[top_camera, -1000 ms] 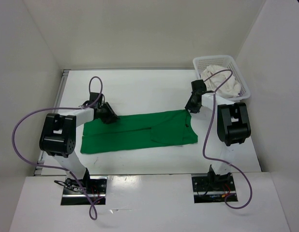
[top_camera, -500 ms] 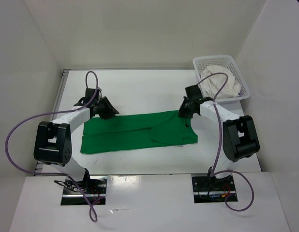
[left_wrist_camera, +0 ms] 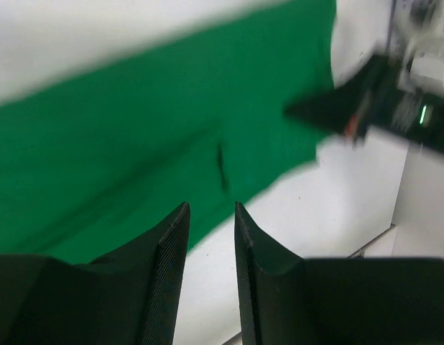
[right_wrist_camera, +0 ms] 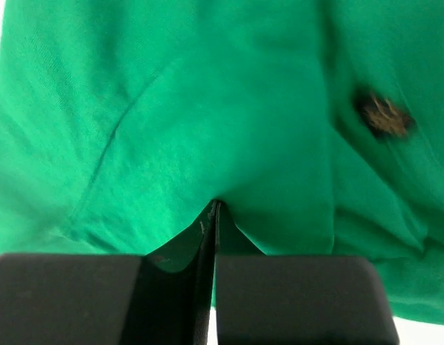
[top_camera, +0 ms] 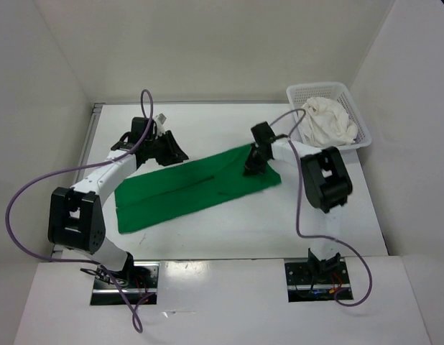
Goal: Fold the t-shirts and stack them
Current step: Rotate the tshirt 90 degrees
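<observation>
Nearest to you, the green t-shirt (top_camera: 186, 188) is lying flat on the white table (top_camera: 229, 241). Its left end is sitting closest to the arm bases, and the cloth is running slantwise away toward the right. Further out, your right gripper (top_camera: 252, 167) is pressing down on the shirt's far right end. Its wrist camera is showing the jaws closed tight with a small ridge of green cloth pinched at their tips, and a small dark mark (right_wrist_camera: 384, 116) is showing on the cloth beyond. Your left gripper (top_camera: 173, 152) is hovering well above the middle of the shirt's far edge, its fingers (left_wrist_camera: 172, 266) standing a narrow gap apart with nothing showing between them. At the far right corner, the white t-shirt (top_camera: 326, 122) is lying bunched in the white mesh basket (top_camera: 317, 87).
</observation>
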Available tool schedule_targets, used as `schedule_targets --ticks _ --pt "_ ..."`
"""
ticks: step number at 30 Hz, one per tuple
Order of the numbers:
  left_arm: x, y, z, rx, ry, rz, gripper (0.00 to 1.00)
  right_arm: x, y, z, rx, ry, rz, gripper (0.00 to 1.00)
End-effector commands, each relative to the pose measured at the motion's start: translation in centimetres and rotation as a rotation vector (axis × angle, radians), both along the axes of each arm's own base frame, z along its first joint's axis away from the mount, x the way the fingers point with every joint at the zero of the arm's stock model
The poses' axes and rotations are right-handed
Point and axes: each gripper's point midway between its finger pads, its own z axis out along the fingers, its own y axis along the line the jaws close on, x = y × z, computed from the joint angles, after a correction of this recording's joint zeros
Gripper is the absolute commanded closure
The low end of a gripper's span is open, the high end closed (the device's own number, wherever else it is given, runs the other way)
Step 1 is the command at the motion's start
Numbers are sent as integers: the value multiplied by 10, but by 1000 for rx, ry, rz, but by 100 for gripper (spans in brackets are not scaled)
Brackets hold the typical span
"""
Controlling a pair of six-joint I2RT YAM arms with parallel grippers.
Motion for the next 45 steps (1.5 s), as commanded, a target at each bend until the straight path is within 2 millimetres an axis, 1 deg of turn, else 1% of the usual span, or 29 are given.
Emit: schedule_targets --ticks 1,2,4,5,6,7,8,9,11,12,13,16,17,19,20,21,22,24,25,27,28,30,31,32,33,35,38,43,45 --pt "-17 2 -4 4 6 -36 61 81 18 -19 -50 -95 30 98" --pt "-20 3 -4 -1 11 -30 61 126 27 -16 -48 -134 13 98" --pt "-26 5 -5 8 23 -24 61 168 35 -11 -42 -176 15 98" --pt "-29 6 -1 7 19 -24 61 217 56 56 33 -345 15 97" --pt "-32 6 1 8 22 -24 61 211 58 7 11 -231 29 96" --pt "-34 7 -2 9 31 -24 61 222 65 18 40 -267 37 94" --pt "-37 9 -1 18 34 -16 61 236 80 81 146 -410 51 91" --pt "-37 11 -3 31 41 -5 61 233 80 68 165 -358 52 89" --pt "-39 13 3 35 25 2 61 230 72 100 137 -408 63 87" --pt "-37 13 7 33 16 2 61 222 83 153 141 -507 94 85" --pt "-37 13 7 33 16 2 61 213 75 149 104 -488 101 82" --pt "-28 16 16 51 -16 27 64 195 68 201 84 -567 110 65" --pt "-25 18 19 59 -27 37 68 179 65 229 113 -616 129 61" --pt "-19 19 27 67 -56 38 77 147 62 242 174 -624 135 53" --pt "-18 20 23 75 -47 44 81 131 70 235 189 -606 164 53" --pt "-17 22 22 85 -48 54 84 100 81 194 189 -504 199 59" --pt "-13 33 22 86 -47 84 86 82 90 201 213 -522 231 69" --pt "-10 41 15 89 -31 105 88 45 112 170 241 -446 288 90" --pt "-9 45 14 89 -30 116 89 13 131 140 264 -373 331 100" --pt "-7 49 11 91 -21 126 89 -23 146 108 311 -264 345 100" --pt "-6 51 10 101 -22 137 89 -32 155 105 336 -250 355 96" --pt "-2 64 6 117 -16 166 89 -49 181 98 380 -237 397 82" --pt "-6 64 1 120 3 164 87 -63 194 95 397 -214 440 64" --pt "-5 70 1 120 4 180 83 -66 202 93 410 -200 452 58" --pt "-9 75 -8 123 28 192 72 -69 208 82 401 -179 464 52" --pt "-15 80 -14 130 37 197 65 -78 225 72 424 -157 479 44" --pt "-26 88 -25 133 66 217 57 -76 233 55 424 -117 437 42" --pt "-36 88 -30 135 75 217 55 -63 233 10 356 -76 357 42" --pt "-38 88 -33 136 84 216 55 -55 233 1 321 -77 326 54"
